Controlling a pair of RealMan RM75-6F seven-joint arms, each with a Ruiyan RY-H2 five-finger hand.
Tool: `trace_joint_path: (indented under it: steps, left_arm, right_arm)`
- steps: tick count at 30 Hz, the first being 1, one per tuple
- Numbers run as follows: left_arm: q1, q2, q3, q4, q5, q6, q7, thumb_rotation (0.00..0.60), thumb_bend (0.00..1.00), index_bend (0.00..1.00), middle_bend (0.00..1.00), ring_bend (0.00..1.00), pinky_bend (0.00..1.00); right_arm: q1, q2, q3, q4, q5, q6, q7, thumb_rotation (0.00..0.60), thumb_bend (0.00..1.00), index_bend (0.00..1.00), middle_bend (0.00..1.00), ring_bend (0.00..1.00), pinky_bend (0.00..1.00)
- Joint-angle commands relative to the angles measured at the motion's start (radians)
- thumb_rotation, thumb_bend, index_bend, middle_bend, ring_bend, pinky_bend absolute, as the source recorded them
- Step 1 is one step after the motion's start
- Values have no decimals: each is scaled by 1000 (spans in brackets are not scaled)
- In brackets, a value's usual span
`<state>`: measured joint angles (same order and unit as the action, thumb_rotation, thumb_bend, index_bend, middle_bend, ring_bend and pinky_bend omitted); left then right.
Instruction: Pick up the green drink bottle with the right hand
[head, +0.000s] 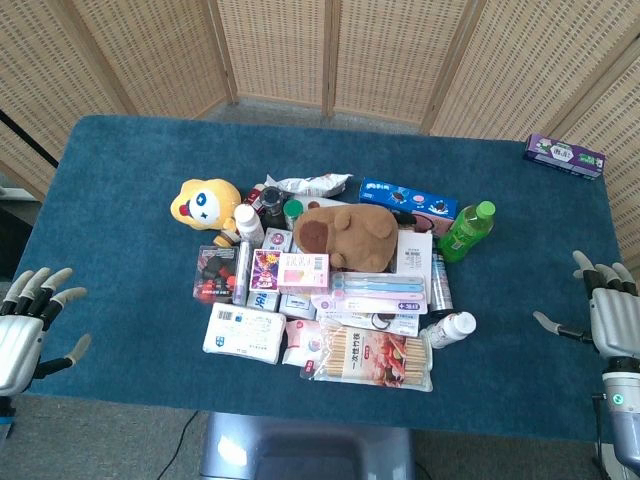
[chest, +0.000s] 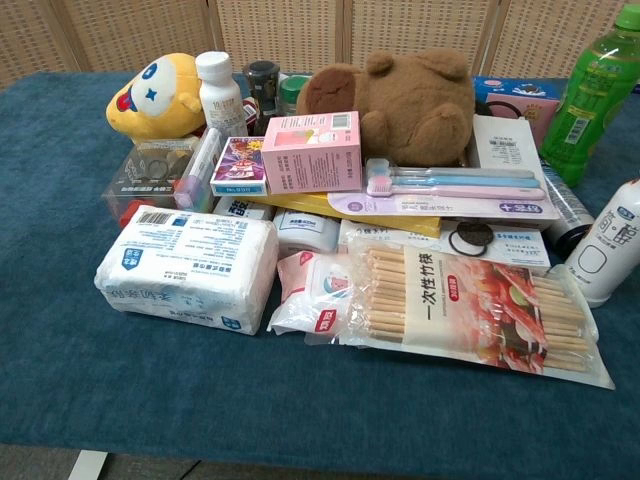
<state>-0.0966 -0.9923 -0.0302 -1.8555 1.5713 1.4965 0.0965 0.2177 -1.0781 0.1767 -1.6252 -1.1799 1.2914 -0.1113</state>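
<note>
The green drink bottle (head: 466, 231) lies tilted at the right edge of the pile, cap pointing up-right; in the chest view the green drink bottle (chest: 592, 92) stands out at the far right. My right hand (head: 604, 308) hovers at the table's right front edge, fingers spread and holding nothing, well to the right of and nearer than the bottle. At the left front edge my left hand (head: 32, 322) is also spread wide with nothing in it. Neither hand shows in the chest view.
A crowded pile fills the table's middle: brown plush bear (head: 348, 233), yellow plush (head: 204, 203), white bottle (head: 452, 328), chopstick pack (head: 372, 358), tissue pack (head: 244, 333), toothbrush pack (head: 381, 286), blue cookie box (head: 407, 199). A purple box (head: 564, 155) lies far right. Blue cloth (head: 530, 260) separates my right hand and the bottle.
</note>
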Motion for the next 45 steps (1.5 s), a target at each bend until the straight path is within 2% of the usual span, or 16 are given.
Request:
trace_joint_path:
  steps: [1,8,13,16,18,20,24,33,39,45]
  left_arm:
    - [0,-4,1,0,2,0,0,516,363,266,143,74,0]
    - [3,-3,3,4,6,7,-13,517,363,263,143,74,0]
    - [-1,5,5,0,12,2,-17,519,364,260,140,73,0]
    - [-1,9,6,-6,18,5,-16,516,364,260,141,73,0]
    - [2,14,8,-11,23,9,-12,518,364,260,140,74,0]
    - [6,18,12,-17,27,15,-9,516,364,259,140,74,0]
    - [18,27,22,-31,47,32,-16,518,365,259,140,74,0]
    - [33,54,35,-62,78,56,-32,518,362,257,140,74,0]
    - [33,60,38,-85,90,52,-4,519,363,256,140,74,0]
    - [35,63,35,-110,103,62,25,517,364,257,140,74,0]
  right_arm:
    - [2,-1,4,-1,-2,-2,16,337,40,0,301,143,0]
    - [4,-5,10,4,-10,-27,99,338,40,0,300,142,0]
    - [16,-12,31,24,-28,-73,274,340,38,0,288,142,0]
    - [34,-23,52,46,-45,-121,432,336,34,0,205,130,0]
    - [53,-24,62,65,-57,-160,509,337,30,0,125,57,0]
    - [73,-28,68,87,-69,-188,547,337,28,0,91,3,0]
    - [114,-41,82,132,-78,-253,640,339,27,0,66,0,0]
    - [195,-96,88,263,-58,-388,719,337,27,0,64,0,0]
    - [222,-125,91,345,-46,-429,752,332,28,0,0,0,0]
    - [258,-143,97,404,-43,-490,794,334,28,0,0,0,0]
